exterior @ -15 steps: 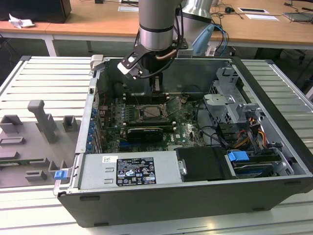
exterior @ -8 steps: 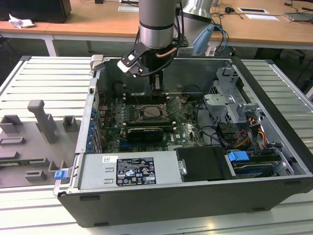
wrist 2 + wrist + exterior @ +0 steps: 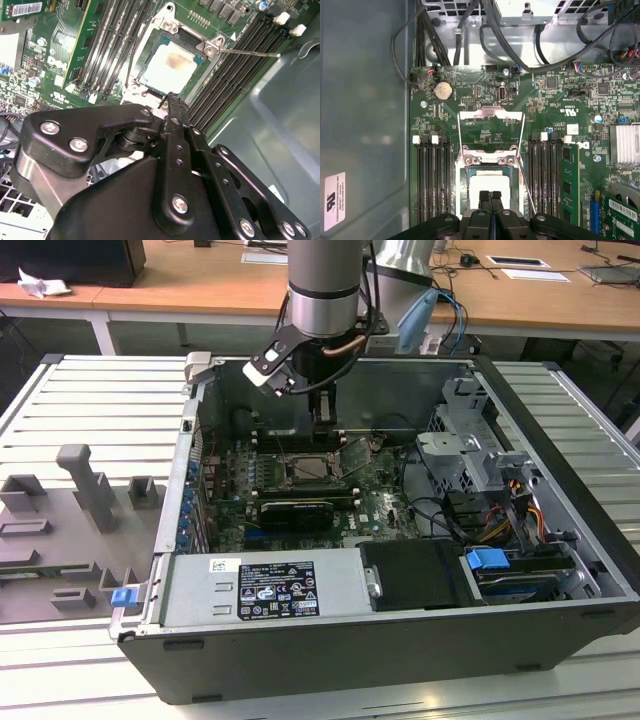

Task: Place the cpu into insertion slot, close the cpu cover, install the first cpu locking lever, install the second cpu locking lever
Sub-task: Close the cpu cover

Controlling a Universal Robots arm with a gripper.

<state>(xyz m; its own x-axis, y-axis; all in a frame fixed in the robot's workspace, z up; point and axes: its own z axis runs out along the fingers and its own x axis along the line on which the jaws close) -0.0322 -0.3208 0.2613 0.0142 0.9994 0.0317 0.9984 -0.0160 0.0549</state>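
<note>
The cpu [image 3: 169, 66], a pale square chip, lies in the insertion slot [image 3: 150, 31] on the green board; it also appears as the pale chip [image 3: 490, 176] in the first wrist view. The cpu cover [image 3: 491, 114], a silver frame with a square window, stands swung open to the right of the slot in the exterior view. A thin locking lever [image 3: 527, 186] sticks out unlatched beside the slot, seen as a bare lever rod [image 3: 250, 52] in the second wrist view. My gripper [image 3: 490, 196] hangs just above the chip, shut with nothing between its fingers. In the exterior view the gripper [image 3: 322, 425] reaches down into the case over the slot [image 3: 306, 468].
Long black memory slots [image 3: 431, 180] flank the socket on both sides. A silver drive cage [image 3: 468, 445] and cable bundles fill the exterior view's right of the case [image 3: 560, 490]. A power supply [image 3: 265, 585] lies along the case's near wall. Grey fixtures [image 3: 90, 485] stand outside, on the exterior view's left.
</note>
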